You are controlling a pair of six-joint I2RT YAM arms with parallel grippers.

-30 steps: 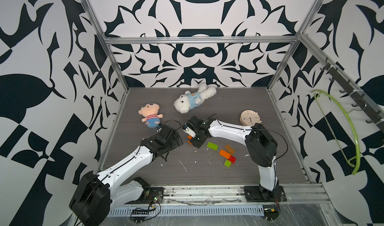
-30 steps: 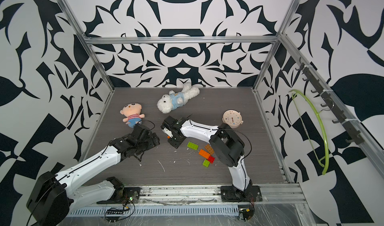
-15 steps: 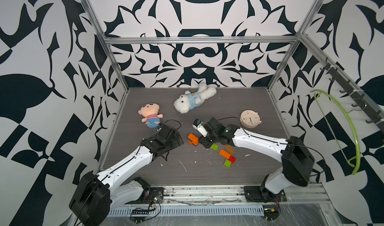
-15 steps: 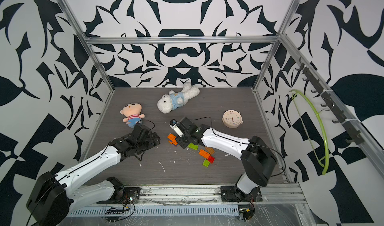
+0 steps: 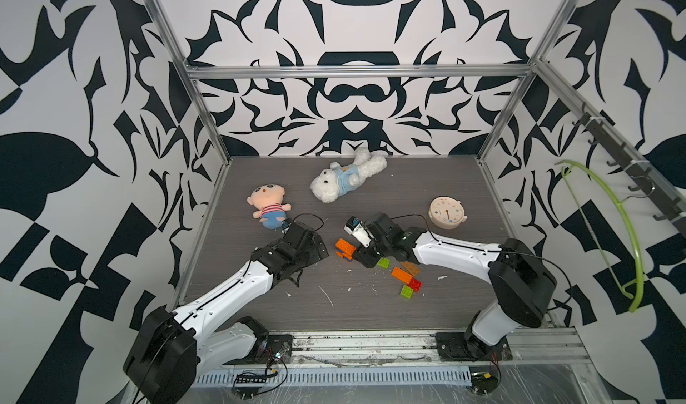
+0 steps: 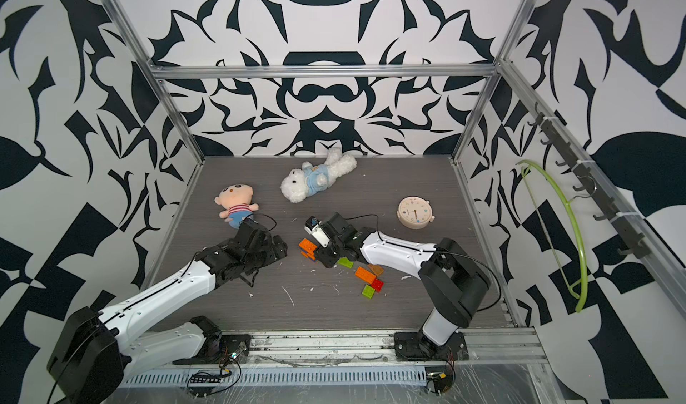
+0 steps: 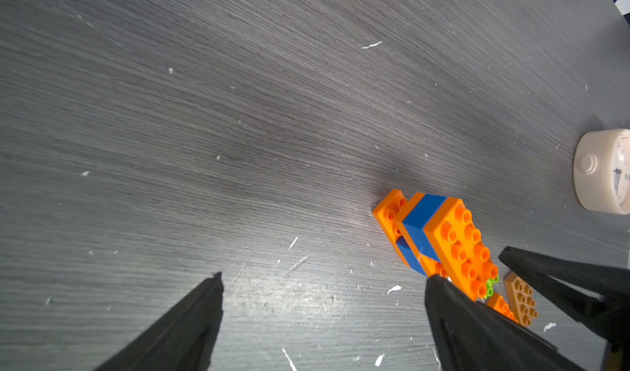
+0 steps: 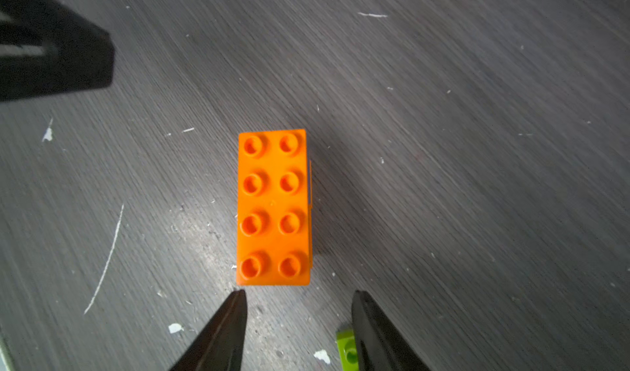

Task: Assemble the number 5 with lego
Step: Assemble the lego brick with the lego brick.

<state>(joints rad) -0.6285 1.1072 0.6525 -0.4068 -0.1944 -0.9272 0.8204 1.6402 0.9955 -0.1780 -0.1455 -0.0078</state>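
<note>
A lego cluster of orange and blue bricks lies on the dark table; the left wrist view shows its layers, and the right wrist view shows its studded orange top. My right gripper is open just to the right of the cluster, tips apart from it and holding nothing. My left gripper stands wide open and empty to the cluster's left. Loose lego lies to the right: a green brick, an orange brick, a tan one, a red one and another green one.
A plush doll and a white plush dog lie at the back. A round beige clock sits at the back right. Metal frame rails border the table. White scraps dot the surface.
My right gripper has opened and let go of the orange and blue cluster, which now rests on the table, and has drawn back to the right. The left arm has not moved.
</note>
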